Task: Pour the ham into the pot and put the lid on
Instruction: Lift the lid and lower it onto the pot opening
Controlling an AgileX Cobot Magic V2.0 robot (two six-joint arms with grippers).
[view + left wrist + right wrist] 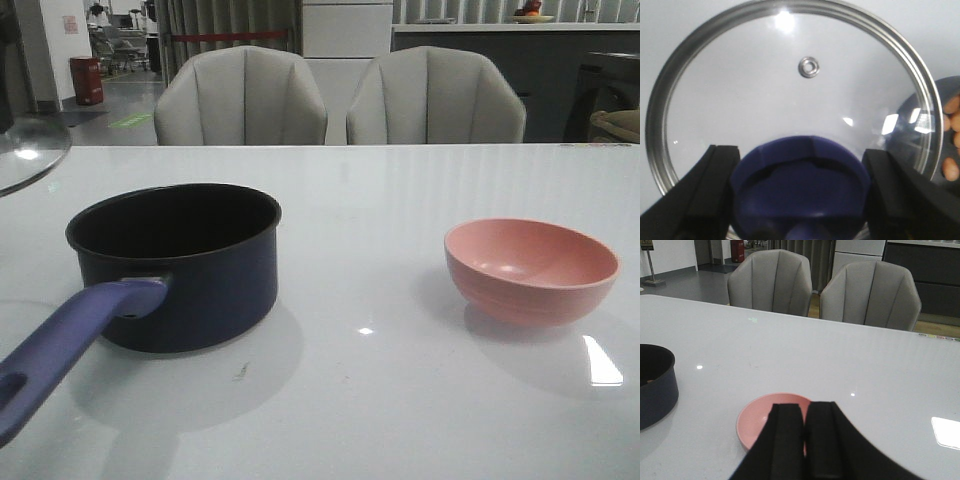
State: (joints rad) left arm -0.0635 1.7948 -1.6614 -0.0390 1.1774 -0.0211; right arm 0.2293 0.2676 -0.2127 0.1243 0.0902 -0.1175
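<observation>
Left gripper (800,195) is clamped on the lid (790,100) by its blue-purple knob (800,185), one black finger (700,195) on each side of it, so the glass disc hangs below the claw and the wrist camera looks straight down through it. Gripping the knob keeps the fingers off the steel rim, so the lid can seat flat. In the front view only an edge of the lid (30,150) shows, held in the air well apart from the pot (175,262), up and off toward the handle side. My read: it's being carried over, not yet above the opening. The pot stands upright with its long handle (60,350) pointing back toward the robot, mouth uncovered. The ham (951,135) shows in the left wrist view as a few orange-pink pieces on the dark pot interior, just past the lid's rim, so the pour looks done. The pink bowl (530,270) sits upright and looks empty, consistent with that. Right gripper (802,440) has its fingers pressed together holding nothing, held back on the near side of the bowl (771,415), parked clear of the left arm's path. Remaining step: centre the lid over the pot and lower it.
</observation>
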